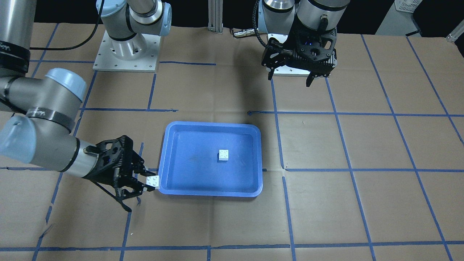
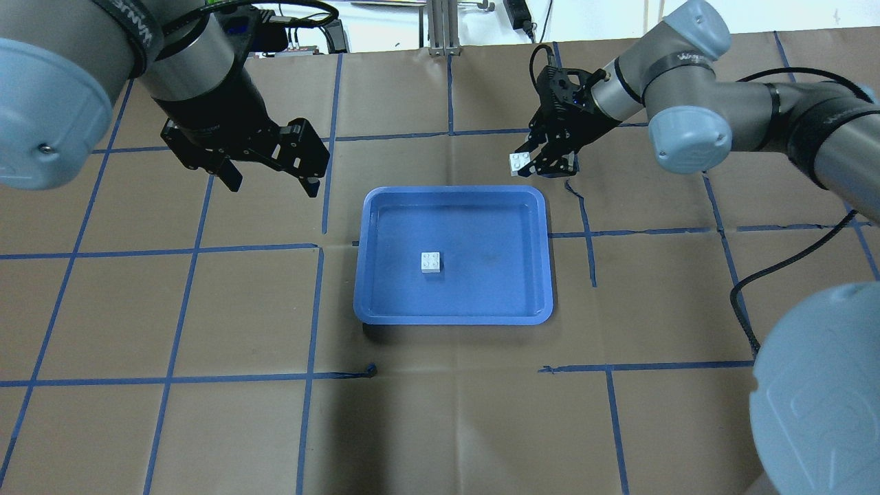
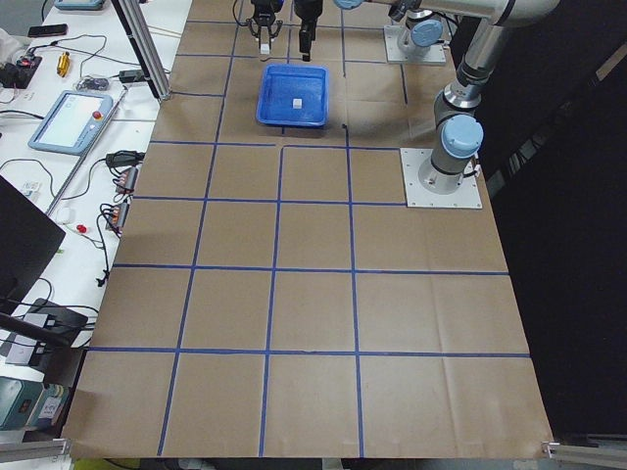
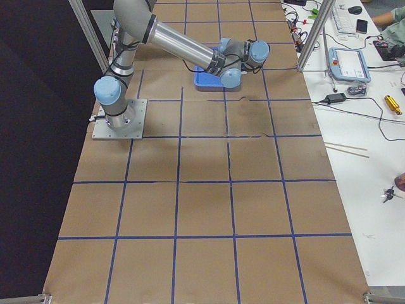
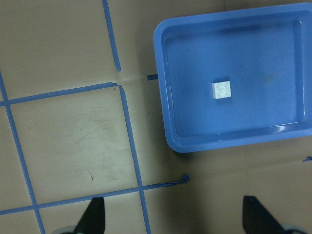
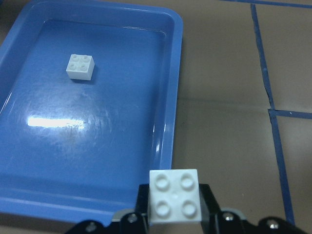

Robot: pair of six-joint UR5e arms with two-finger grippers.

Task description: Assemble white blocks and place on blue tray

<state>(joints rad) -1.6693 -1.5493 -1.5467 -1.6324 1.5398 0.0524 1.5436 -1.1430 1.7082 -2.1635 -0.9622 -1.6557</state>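
R end effector is clamped on one white block, fingers shut onto its sides, studs showing up toward the overhead cam and toward its own wrist cam. It's held off the worktop, just outside the blue tray at the tray's far-right corner. Can't tell exact height over the rim. The other white block sits alone on the tray floor, studs up, roughly mid-tray and slightly left of centre, well apart from every rim. L end effector hangs wide open w/ nothing in it, off the tray's far-left corner, above the worktop. Key relation: the tray block lies near-and-left of the held block, diagonally in across the far rim. Both blocks are square, so no long axis to match. Edges look approx aligned w/ the tray sides on the tray block; the held one looks a bit rotated and tilted. R arm looks slightly nearer and has the part, so prob. the one to carry it over and press down. Needs squaring up so the studs seat. L looks idle for now.
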